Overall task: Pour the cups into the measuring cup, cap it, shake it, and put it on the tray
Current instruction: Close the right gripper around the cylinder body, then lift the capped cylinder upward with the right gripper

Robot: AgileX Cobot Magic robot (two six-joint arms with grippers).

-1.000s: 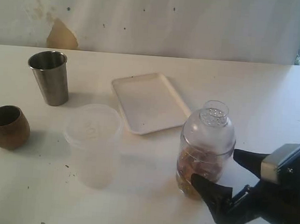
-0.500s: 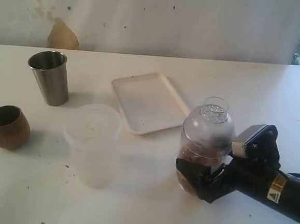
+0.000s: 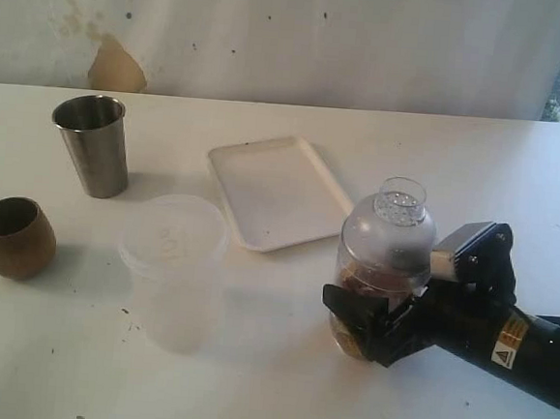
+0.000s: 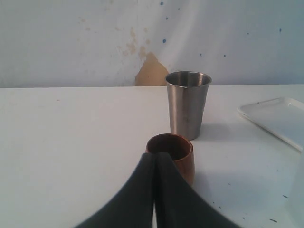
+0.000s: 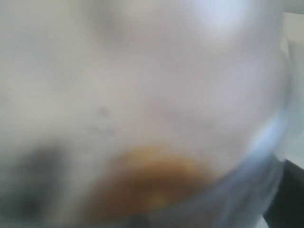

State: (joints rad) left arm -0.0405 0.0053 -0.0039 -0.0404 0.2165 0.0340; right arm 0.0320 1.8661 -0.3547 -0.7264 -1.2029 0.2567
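The wall (image 3: 371, 42) at the back is white and dirty, with little dark dots and a brown patch (image 3: 115, 66). The big white surface (image 3: 516, 170) has tiny specks.

The flat white tray (image 3: 279, 192) has the capped clear measuring cup (image 3: 384, 266), brown contents at its bottom, upright just off one corner, with steel tumbler (image 3: 93, 144) and wooden cup (image 3: 14, 237) upright well apart on its opposite side.
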